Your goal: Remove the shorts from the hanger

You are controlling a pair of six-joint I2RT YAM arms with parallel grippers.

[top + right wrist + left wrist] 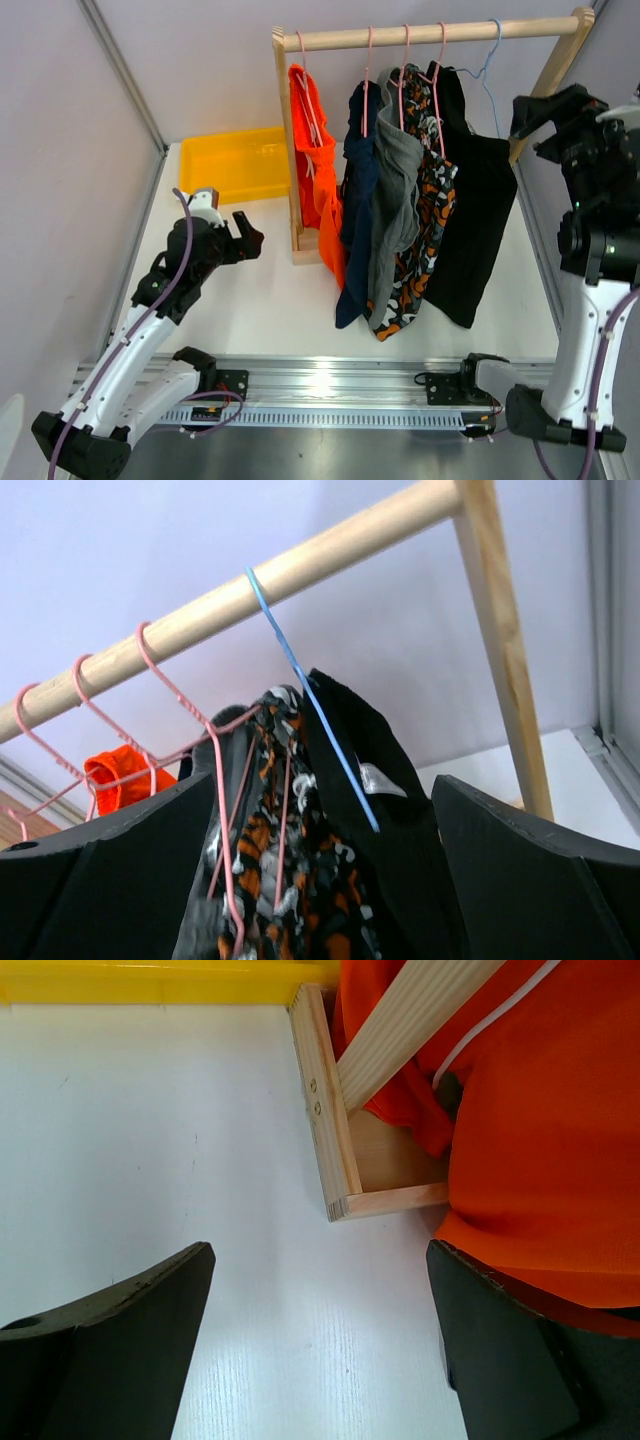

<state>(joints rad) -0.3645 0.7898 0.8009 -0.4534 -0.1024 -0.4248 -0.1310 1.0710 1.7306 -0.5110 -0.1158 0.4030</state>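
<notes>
**Me:** Where are my pincers before I commit?

**Spotter:** Both gape wide and hold nothing. The left pincer (246,236) is low over the worktop (260,300). The right pincer (535,115) is raised level with the rail (430,35), by its right end.

**Me:** And the shorts?

**Spotter:** All five hang from the rail, each dropping straight down. The orange shorts (318,180) are at the left end, then the navy shorts (358,200), grey shorts (395,190) and patterned shorts (432,230). The black shorts (478,220) are at the right, on the blue hanger (300,677).

**Me:** Which arm would I send?

**Spotter:** I'd judge the right one. Its wrist view has the blue hanger ahead between the fingers, with the black pair just below. The hook sits across the rail, so it has to lift up and off. The left arm is nearer the orange pair, which lies to its right beside the rack's wooden foot (335,1150). But it is low on the cloth there, well under the hanger.
</notes>
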